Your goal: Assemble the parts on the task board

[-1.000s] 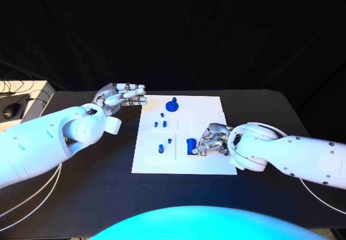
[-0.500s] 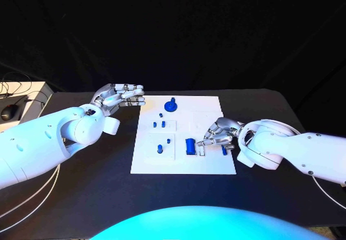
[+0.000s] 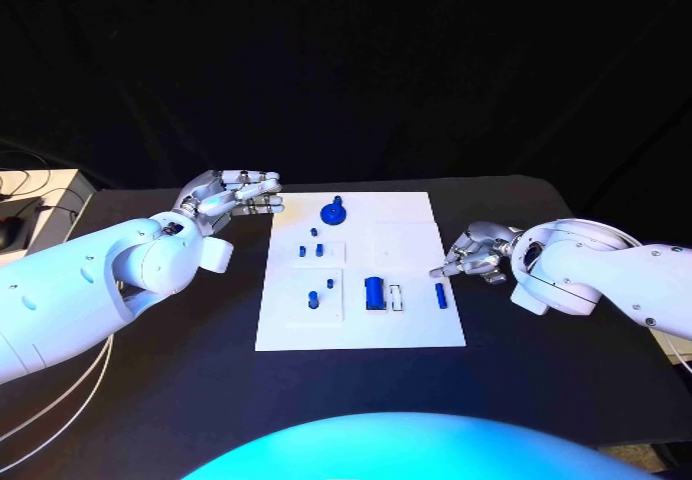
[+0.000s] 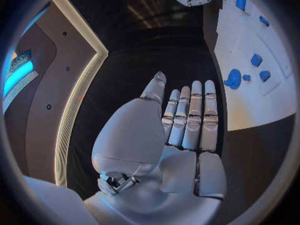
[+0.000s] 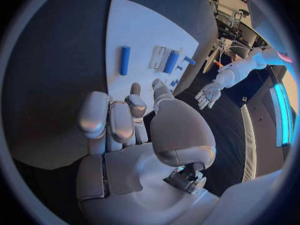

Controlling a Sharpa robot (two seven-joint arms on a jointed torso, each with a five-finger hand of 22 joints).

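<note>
Small blue part [image 3: 441, 295]: now lying flat on task board [image 3: 411, 215], near its right edge, beside larger blue block [image 3: 375, 291]; released, unseated.
Right hand [image 3: 476, 257]: withdrawn off board over surface [image 3: 548, 340], fingers loosely curled, empty.
Left hand [image 3: 231, 193]: unchanged beside board's far-left corner, fingers apart, empty.
Blue knob [image 3: 335, 211], small pegs [image 3: 316, 234]: in place. No obstruction.

Matt white task board [image 3: 407, 225], glossy parts [image 3: 375, 292]

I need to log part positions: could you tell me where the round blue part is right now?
In the head view, the round blue part sits near the far edge of the task board, closest to the left hand.
</note>
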